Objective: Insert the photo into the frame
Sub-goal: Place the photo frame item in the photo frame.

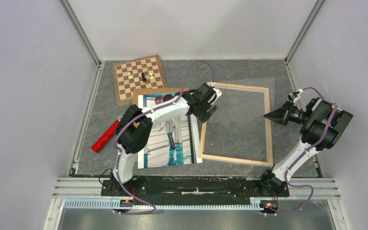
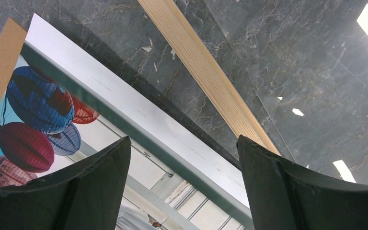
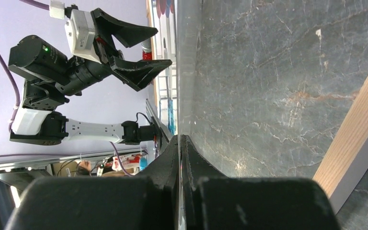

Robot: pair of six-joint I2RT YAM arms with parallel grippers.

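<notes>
**Photo not yet in the frame; the left arm is poised at its far right corner.**

The photo (image 1: 172, 148) lies face up on the bench (image 1: 249, 72), left of centre and close to the near edge, with its far end over a brown board (image 1: 146, 91). Its right edge is just beside the left bar of the frame (image 1: 270, 129). The frame lies flat toward the right edge with bare bench showing inside it, so the whole insertion is judged left to do. The left arm reaches across the photo. The left fingers (image 2: 76, 191) are spread wide and hold nothing, hovering above the gap between photo and frame. The right arm is bent at the right edge, its wrist pointing at the frame's right bar. The right fingers (image 3: 165, 163) are pressed closed. A thin clear edge (image 3: 179, 72) seems to rise from between them, but a grip cannot be confirmed.
</notes>
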